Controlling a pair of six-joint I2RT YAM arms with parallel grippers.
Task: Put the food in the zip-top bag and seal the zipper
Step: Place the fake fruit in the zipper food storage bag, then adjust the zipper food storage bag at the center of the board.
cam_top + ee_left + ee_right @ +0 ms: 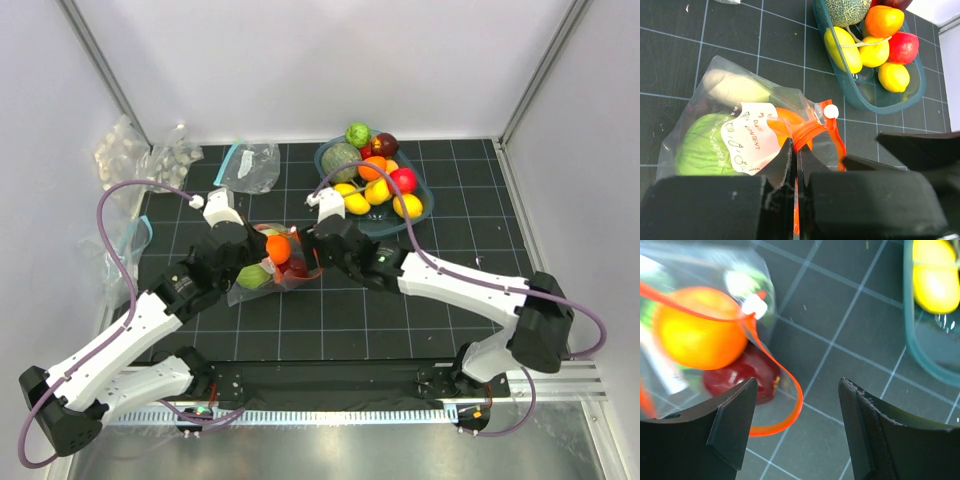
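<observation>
Now | left hand (795, 161) clamps zipper (815, 131) | right hand (797, 422) spread, zip-top bag (700, 267) just beside

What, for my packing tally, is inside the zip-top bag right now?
Inside the zip-top bag: a green cabbage, a white oblong vegetable, an orange and a dark red fruit. The white label hides part of the contents, so anything behind it cannot be seen.
</observation>
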